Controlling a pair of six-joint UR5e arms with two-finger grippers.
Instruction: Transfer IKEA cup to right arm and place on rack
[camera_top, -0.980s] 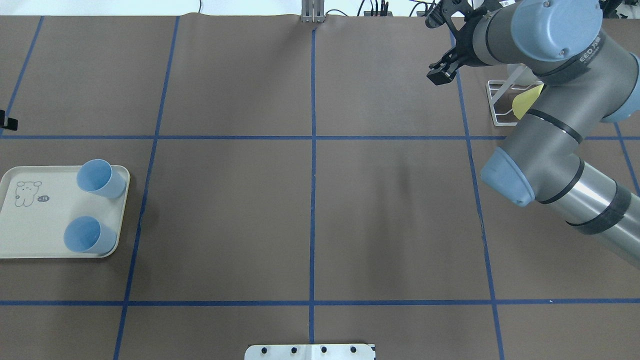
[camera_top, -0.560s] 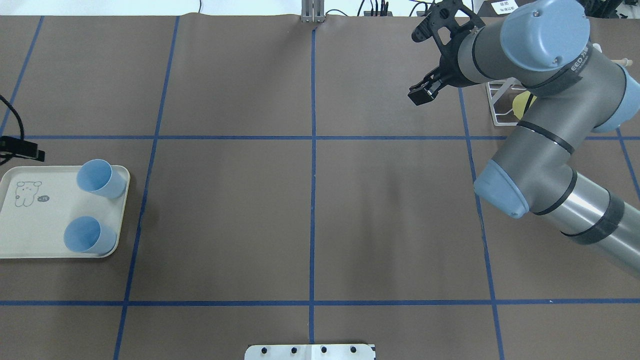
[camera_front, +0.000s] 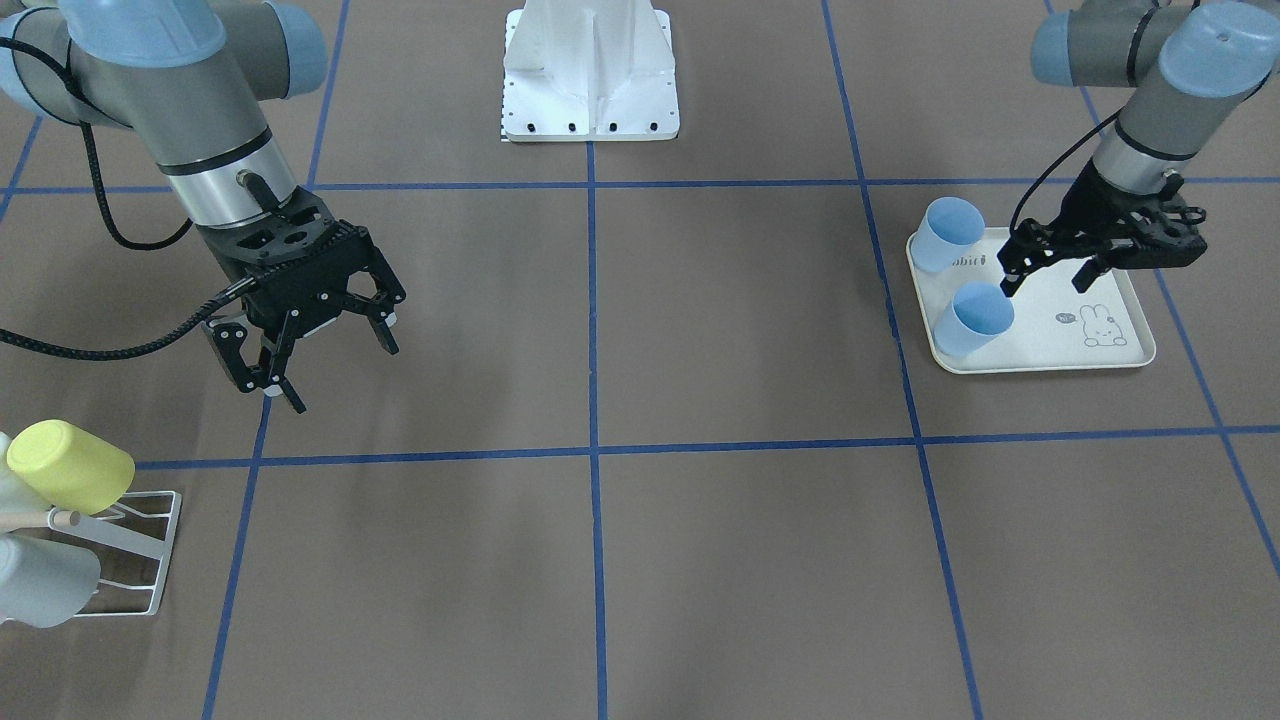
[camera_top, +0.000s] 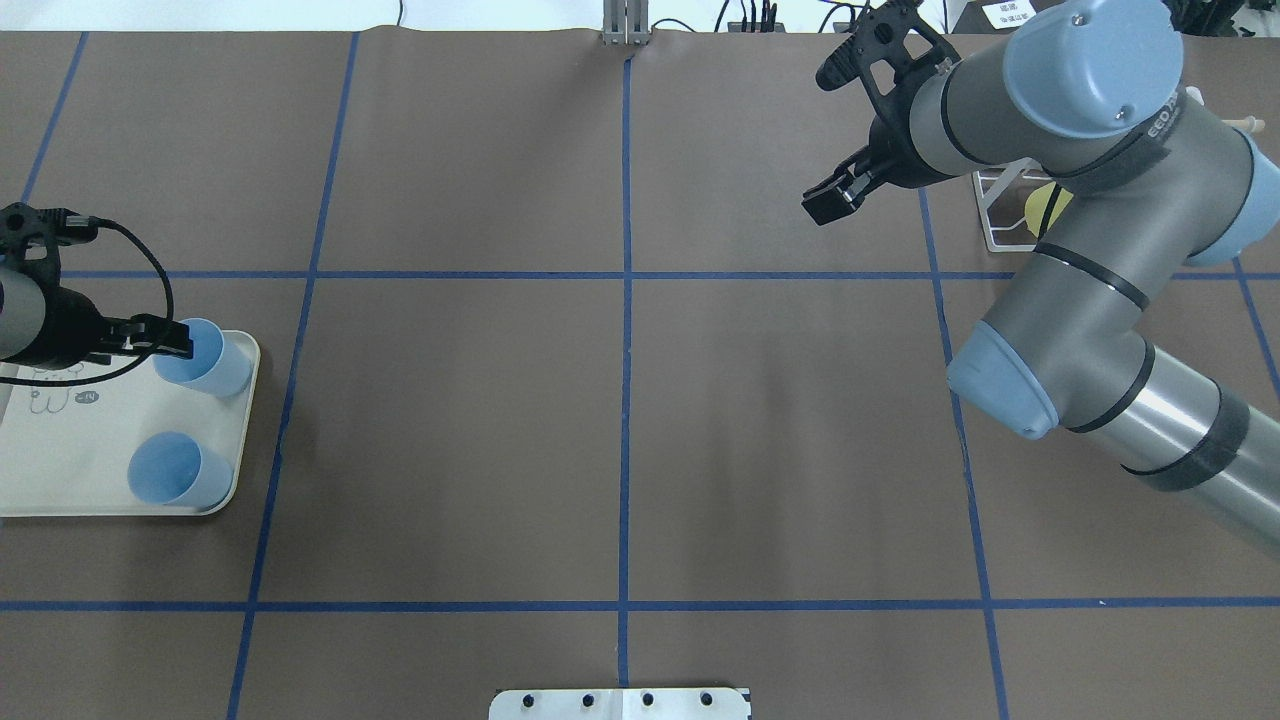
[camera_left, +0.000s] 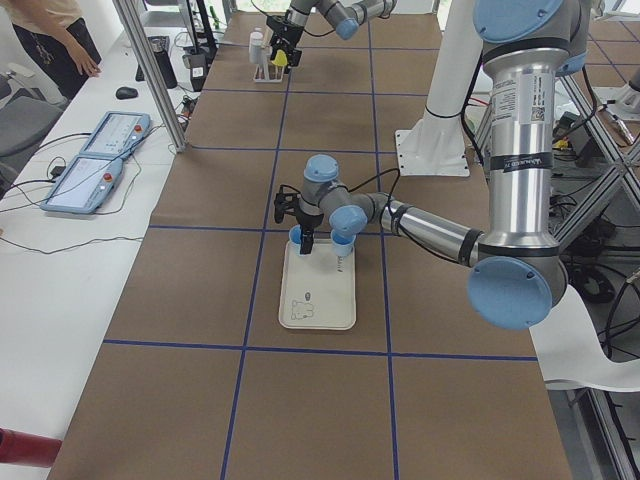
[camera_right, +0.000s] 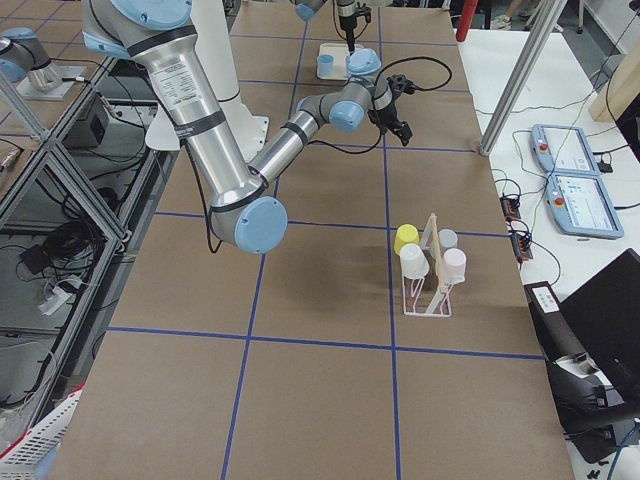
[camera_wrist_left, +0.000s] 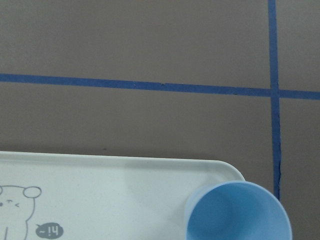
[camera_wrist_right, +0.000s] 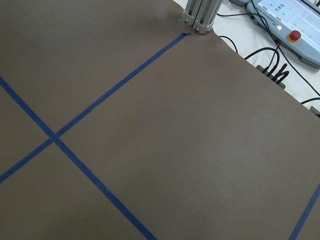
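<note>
Front view, right side of frame: cream tray (camera_front: 1125, 352) lies flat on the brown worktop (camera_front: 720, 540). Two blue cups stand on it, mouths up, along its left edge: lower cup (camera_front: 975, 320) and upper cup (camera_front: 950, 235), apart from each other.

Left gripper (camera_front: 1045, 286) hangs over the tray, pointing down, jaws spread with nothing between them. One fingertip sits at the right rim of the lower cup; the other is over bare tray to the right. Cannot tell whether the fingertip touches the rim. The overhead view agrees: at the left edge of the frame a black finger overlaps the rim of the tray's top cup. The left wrist view shows that cup at lower right, in the tray's rounded corner, with no fingers in frame.

Right arm (camera_top: 1090, 300) comes in from the overhead view's right edge and bends toward the upper right. Right gripper (camera_front: 325, 368) is above bare worktop in the left half of the front view, jaws wide apart and empty, well away from the tray. The right wrist view shows worktop and crossing blue tape (camera_front: 590, 451), with a metal post, cables and the teach pendant at the top.

Rack (camera_front: 150, 575) stands on the worktop at the front view's lower left corner, below the right gripper and clear of it. A yellow cup (camera_front: 70, 465) hangs tilted on it, with pale cups beside it. In the right side view the rack carries four cups.
</note>
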